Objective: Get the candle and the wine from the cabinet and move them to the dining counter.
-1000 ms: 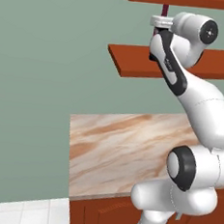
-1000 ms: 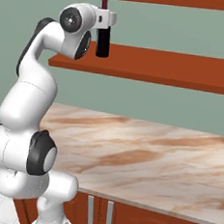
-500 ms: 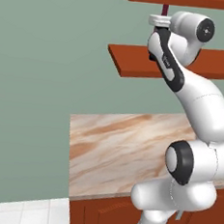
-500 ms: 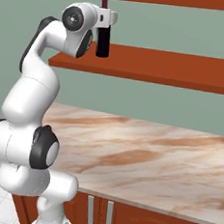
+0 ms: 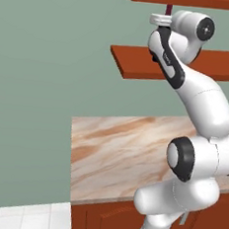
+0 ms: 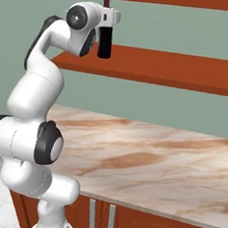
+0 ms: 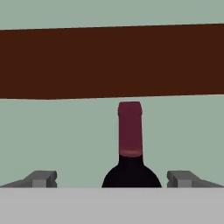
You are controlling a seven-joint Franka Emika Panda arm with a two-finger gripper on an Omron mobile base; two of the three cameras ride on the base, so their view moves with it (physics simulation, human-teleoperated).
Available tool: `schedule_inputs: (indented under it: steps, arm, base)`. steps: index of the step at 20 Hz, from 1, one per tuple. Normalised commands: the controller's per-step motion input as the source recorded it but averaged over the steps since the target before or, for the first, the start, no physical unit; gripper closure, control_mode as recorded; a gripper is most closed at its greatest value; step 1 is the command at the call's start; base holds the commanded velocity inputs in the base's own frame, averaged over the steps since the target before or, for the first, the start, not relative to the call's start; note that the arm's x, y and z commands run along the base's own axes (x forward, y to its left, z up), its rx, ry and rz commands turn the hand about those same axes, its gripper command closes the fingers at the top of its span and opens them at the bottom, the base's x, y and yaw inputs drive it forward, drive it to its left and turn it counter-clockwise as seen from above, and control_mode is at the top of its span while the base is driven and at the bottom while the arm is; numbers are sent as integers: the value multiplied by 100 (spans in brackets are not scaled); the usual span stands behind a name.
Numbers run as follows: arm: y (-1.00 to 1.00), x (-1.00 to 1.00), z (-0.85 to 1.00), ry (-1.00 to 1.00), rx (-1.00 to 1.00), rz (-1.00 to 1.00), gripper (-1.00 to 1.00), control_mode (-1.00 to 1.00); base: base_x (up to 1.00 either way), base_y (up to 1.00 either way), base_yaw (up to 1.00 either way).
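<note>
The cabinet point(image 6: 154, 70) holds the wine point(image 7: 131, 151) upright on its lower plank, right of centre between the spread, empty fingertips point(image 7: 41, 178); the gripper point(image 7: 112, 179) should advance level until the bottle body sits between the jaws, then close below the shoulder. The arm is raised high, hand level at shelf height.

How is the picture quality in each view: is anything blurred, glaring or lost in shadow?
Hand view: even flat light, no glare; the wine bottle is sharp, its dark body shows no detail; the underside of the shelf plank is dark brown. Right base view: the bottle reads as a black shape at the open gripper. Left base view: soft, shadowless counter top.
</note>
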Motion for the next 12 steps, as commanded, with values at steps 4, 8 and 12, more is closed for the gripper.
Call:
schedule_inputs:
  steps: [4, 8, 12]
  arm:
    - [0, 22, 2, 0, 0, 0, -100, -100]
    - [0, 17, 4, 0, 0, 0, -100, -100]
    - [-2, 15, 1, 0, 0, 0, -100, -100]
  base:
    - [0, 0, 0]
    - [0, 0, 0]
    - [0, 0, 0]
